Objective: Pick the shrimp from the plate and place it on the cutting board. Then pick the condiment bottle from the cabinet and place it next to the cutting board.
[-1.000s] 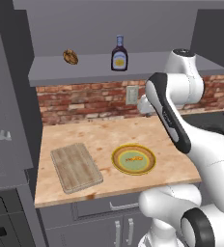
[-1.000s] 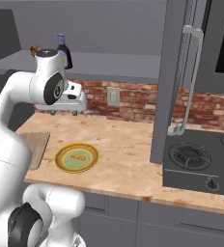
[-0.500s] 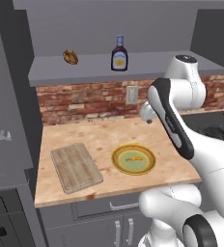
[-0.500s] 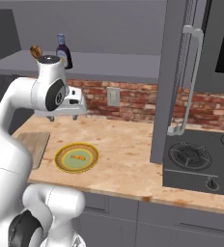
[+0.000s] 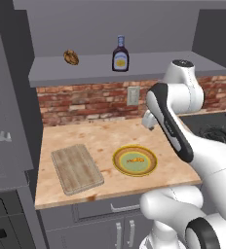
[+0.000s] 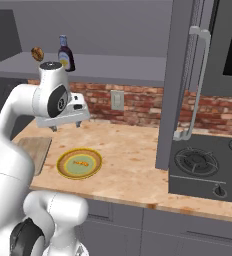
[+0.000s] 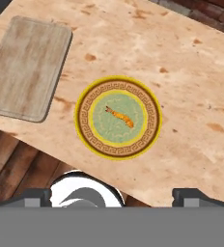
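Note:
The plate (image 7: 85, 116) with a yellow-brown rim and pale green centre lies on the wooden counter, and the small orange shrimp (image 7: 119, 116) rests in its middle. The pale cutting board (image 7: 27, 67) lies apart from the plate, closer to the counter's left end. My gripper (image 7: 112, 197) hangs open well above the counter, looking down on the plate, with nothing between its fingertips (image 7: 32, 197). From the base I see the plate (image 5: 119, 156), shrimp (image 5: 134, 159), cutting board (image 5: 76, 168) and gripper (image 6: 65, 126). The dark condiment bottle (image 5: 120, 54) stands upright on the grey cabinet shelf (image 5: 149, 63).
A round brown lump (image 5: 71, 57) sits on the shelf left of the bottle. A brick backsplash with an outlet (image 5: 132, 96) runs behind the counter. A tall grey unit with a long handle (image 6: 193, 85) and a stovetop (image 6: 208, 160) stand to the right.
The hand has come down a little toward the counter above the plate while the elbow dropped slightly. The jaws stayed open; nothing on the counter moved.

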Tool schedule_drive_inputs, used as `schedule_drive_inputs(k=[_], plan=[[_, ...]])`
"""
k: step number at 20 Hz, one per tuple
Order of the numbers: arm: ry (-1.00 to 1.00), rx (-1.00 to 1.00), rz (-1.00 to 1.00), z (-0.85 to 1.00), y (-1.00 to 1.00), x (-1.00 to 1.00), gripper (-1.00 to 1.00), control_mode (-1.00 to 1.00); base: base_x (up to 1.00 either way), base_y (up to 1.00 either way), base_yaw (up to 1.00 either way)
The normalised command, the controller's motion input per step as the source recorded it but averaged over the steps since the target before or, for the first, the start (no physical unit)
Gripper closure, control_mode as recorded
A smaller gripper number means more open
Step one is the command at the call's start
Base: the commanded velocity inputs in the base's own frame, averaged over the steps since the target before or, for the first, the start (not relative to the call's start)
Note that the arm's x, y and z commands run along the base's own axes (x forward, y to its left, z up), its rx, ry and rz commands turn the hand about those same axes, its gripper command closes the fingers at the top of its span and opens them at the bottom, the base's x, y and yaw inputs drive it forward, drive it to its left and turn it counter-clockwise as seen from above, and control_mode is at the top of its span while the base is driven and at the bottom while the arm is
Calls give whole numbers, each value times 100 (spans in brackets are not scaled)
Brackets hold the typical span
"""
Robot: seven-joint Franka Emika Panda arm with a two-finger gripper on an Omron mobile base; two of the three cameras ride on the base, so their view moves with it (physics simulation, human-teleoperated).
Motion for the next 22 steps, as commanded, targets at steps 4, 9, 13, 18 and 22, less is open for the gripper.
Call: schedule_drive_inputs(k=[4, 9, 13, 18, 22], plan=[[0, -7, 14, -14, 0, 0, -100, -100, 0, 0, 0], [-1, -3, 13, -16, 0, 0, -100, -100, 0, 0, 0], [-3, 0, 12, -17, 0, 0, -100, -100, 0, 0, 0], [-4, 0, 12, -22, 0, 0, -100, -100, 0, 0, 0], [-5, 0, 12, -31, 0, 0, -100, -100, 0, 0, 0]])
